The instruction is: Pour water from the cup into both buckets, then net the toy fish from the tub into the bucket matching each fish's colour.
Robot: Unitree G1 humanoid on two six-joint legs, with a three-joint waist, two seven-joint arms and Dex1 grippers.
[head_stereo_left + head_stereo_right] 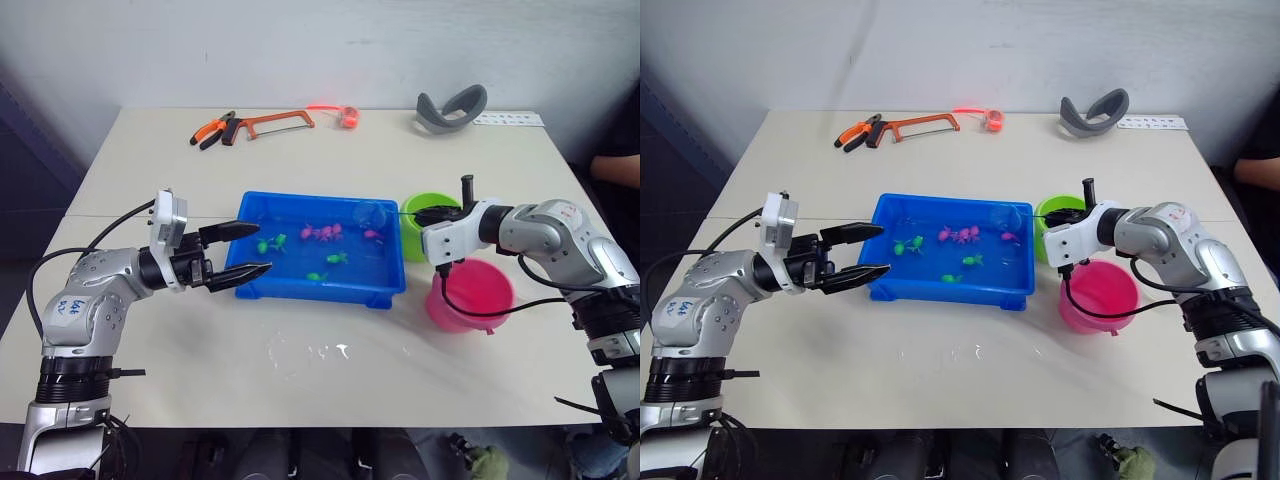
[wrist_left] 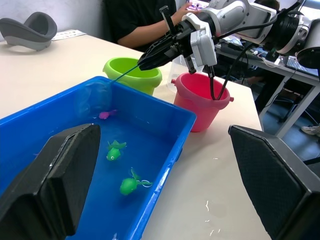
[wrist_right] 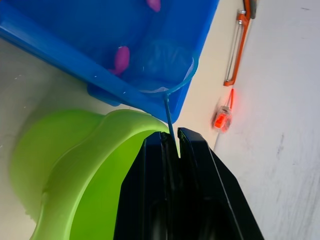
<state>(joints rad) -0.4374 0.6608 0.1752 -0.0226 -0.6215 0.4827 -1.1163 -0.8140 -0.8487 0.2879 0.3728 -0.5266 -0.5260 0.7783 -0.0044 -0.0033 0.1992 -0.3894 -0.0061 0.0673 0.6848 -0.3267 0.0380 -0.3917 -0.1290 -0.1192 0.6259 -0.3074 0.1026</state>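
The blue tub [image 1: 320, 291] sits mid-table with water and several toy fish, pink ones [image 1: 322, 232] and green ones [image 1: 270, 243]. My right gripper [image 1: 416, 213] is shut on the net's thin handle, above the green bucket [image 1: 415, 238]. The net's hoop [image 1: 370, 213] hangs over the tub's far right corner, close to a pink fish [image 3: 121, 59]. The pink bucket [image 1: 470, 296] stands just in front of the green one. My left gripper [image 1: 262, 248] is open and empty at the tub's left end. The cup is out of view.
A hacksaw [image 1: 275, 123], pliers [image 1: 212, 130], a small red-lit object [image 1: 347, 116] and a grey curved band [image 1: 452, 108] lie along the table's far edge. Water drops [image 1: 310, 352] spot the table in front of the tub. A person [image 2: 135, 20] sits beyond the right side.
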